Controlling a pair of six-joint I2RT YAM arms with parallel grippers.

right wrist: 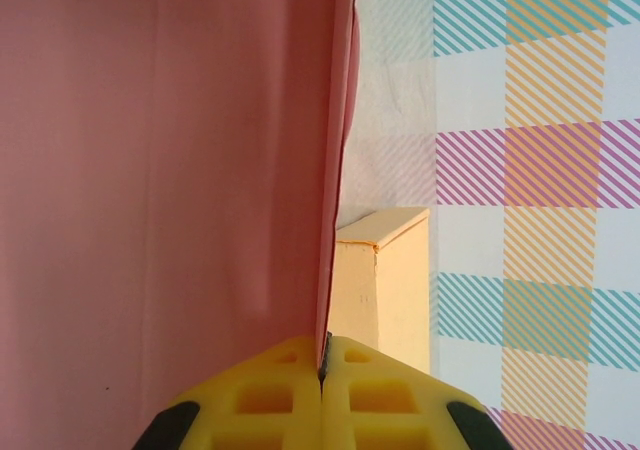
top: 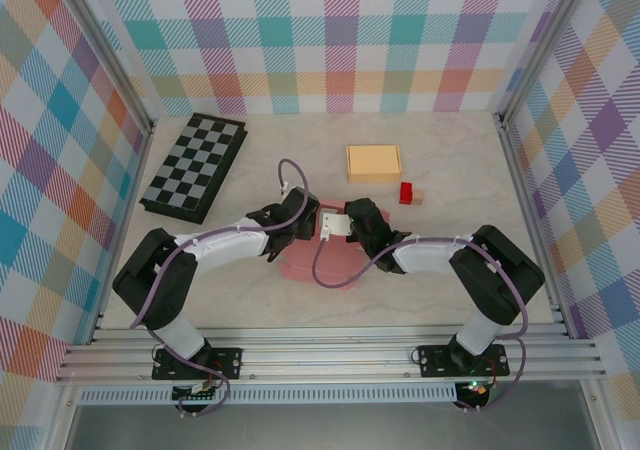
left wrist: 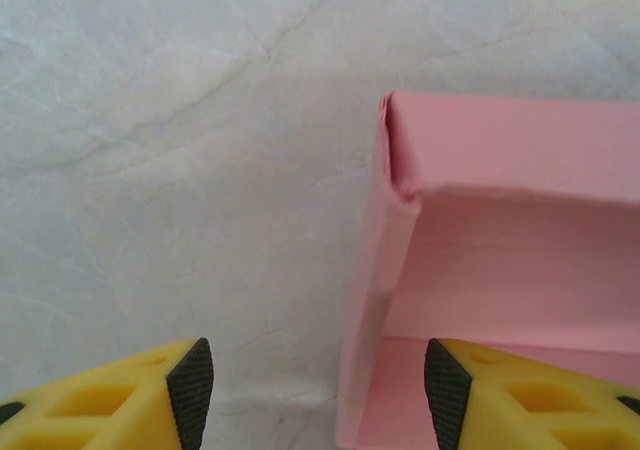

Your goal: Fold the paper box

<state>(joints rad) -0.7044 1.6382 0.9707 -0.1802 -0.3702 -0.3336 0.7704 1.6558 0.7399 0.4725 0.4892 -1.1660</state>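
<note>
**Pink box mid-table: pinched on the right, straddled on the left**

Centred on the pale, marble-veined tabletop (top: 470, 170): a pink paper box (top: 322, 260), partly folded, one side wall raised. Clamped on a thin upright pink panel of it: the right gripper (right wrist: 325, 370), yellow fingers pressed together over the sheet's edge. Spread wide at a corner of the box: the left gripper (left wrist: 318, 382), black pads (left wrist: 190, 380) either side of the raised wall, clear of it.

Farther back: a flat pale-yellow cardboard box (top: 373, 162), a small red block (top: 406, 192) touching a small tan wooden block (top: 419, 198), and to the left a folded black-and-grey chessboard (top: 193, 166).

All round: walls of pastel plaid cloth (top: 320, 40). Along the near edge: aluminium rails (top: 330, 355).
</note>
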